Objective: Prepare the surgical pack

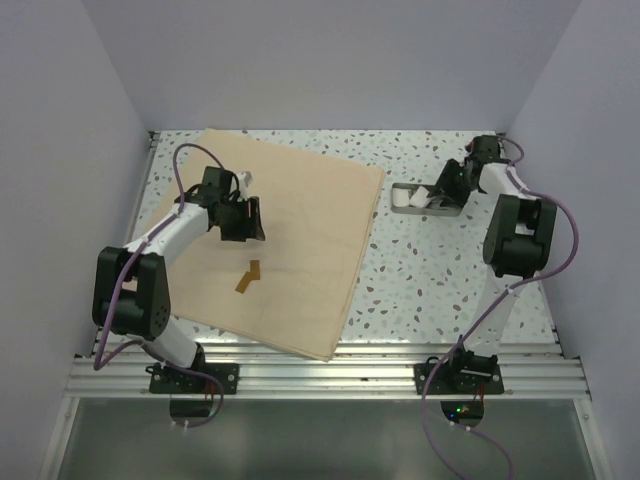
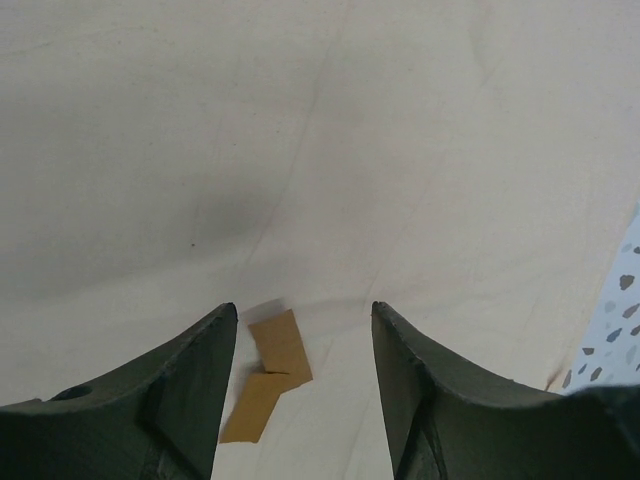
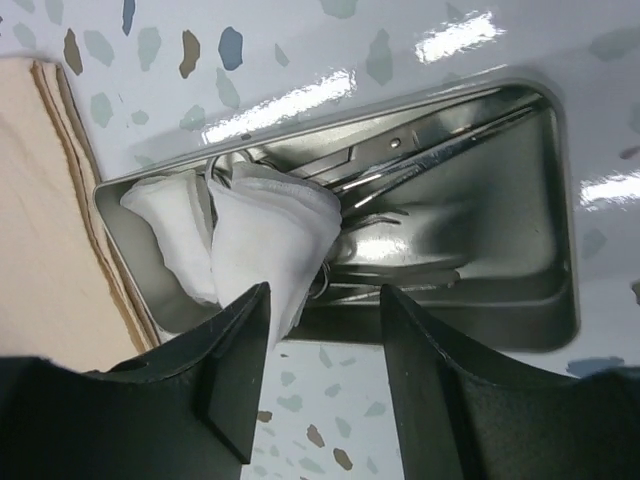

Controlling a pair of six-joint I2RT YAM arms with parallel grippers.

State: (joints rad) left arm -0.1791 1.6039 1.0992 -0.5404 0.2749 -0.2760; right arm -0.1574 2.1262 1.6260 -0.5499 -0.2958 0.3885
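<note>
The tan fabric sheet (image 1: 290,230) lies spread on the left half of the table; it fills the left wrist view (image 2: 320,150). A small brown strip (image 1: 248,277) lies on it, also in the left wrist view (image 2: 270,375). My left gripper (image 1: 247,218) is open and empty above the sheet (image 2: 303,345). The grey metal tray (image 1: 455,209) holds white gauze (image 3: 255,240) and steel instruments (image 3: 410,160). My right gripper (image 3: 325,310) is open at the tray's near wall (image 3: 440,325); its left finger (image 3: 235,350) is beside the gauze.
The speckled table top (image 1: 430,270) shows between the sheet and the tray. Purple walls enclose the table on three sides. The sheet's right edge (image 3: 60,200) lies close to the tray's left end.
</note>
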